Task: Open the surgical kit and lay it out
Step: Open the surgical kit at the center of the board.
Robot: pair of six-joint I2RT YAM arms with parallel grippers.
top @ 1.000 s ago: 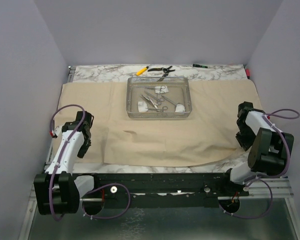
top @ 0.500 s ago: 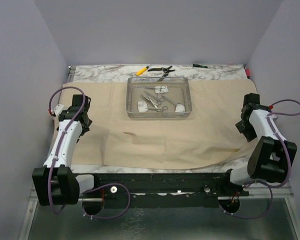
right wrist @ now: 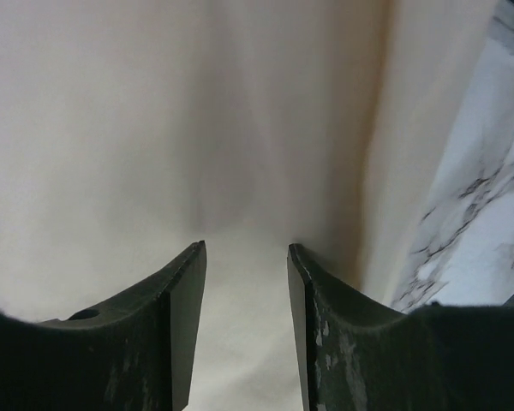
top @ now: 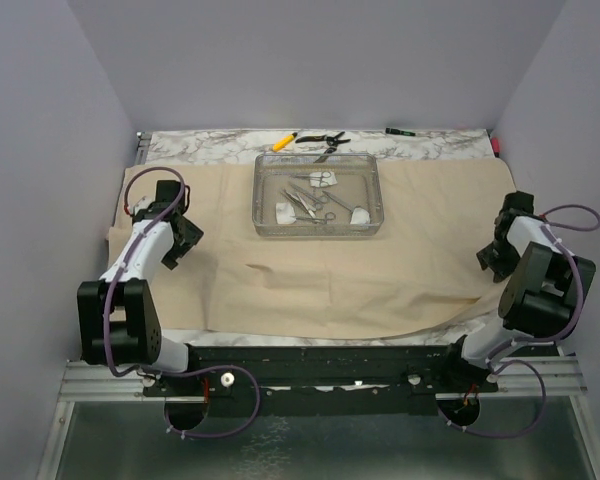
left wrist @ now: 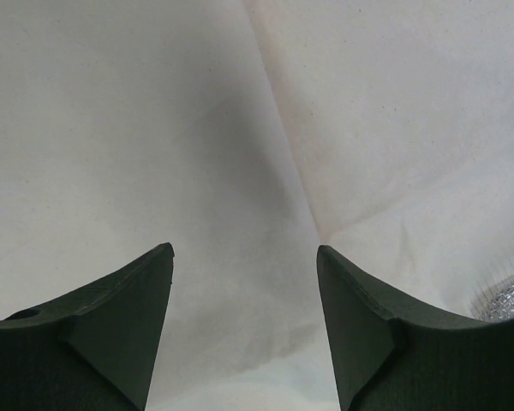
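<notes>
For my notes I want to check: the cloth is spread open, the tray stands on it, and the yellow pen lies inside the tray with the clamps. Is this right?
Not quite. The top view shows the pen lying outside the tray, on the marble table behind it. The rest holds: the cloth is spread open, the tray stands on it, clamps inside.

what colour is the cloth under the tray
Beige; the cloth shows best in the top external view.
</notes>
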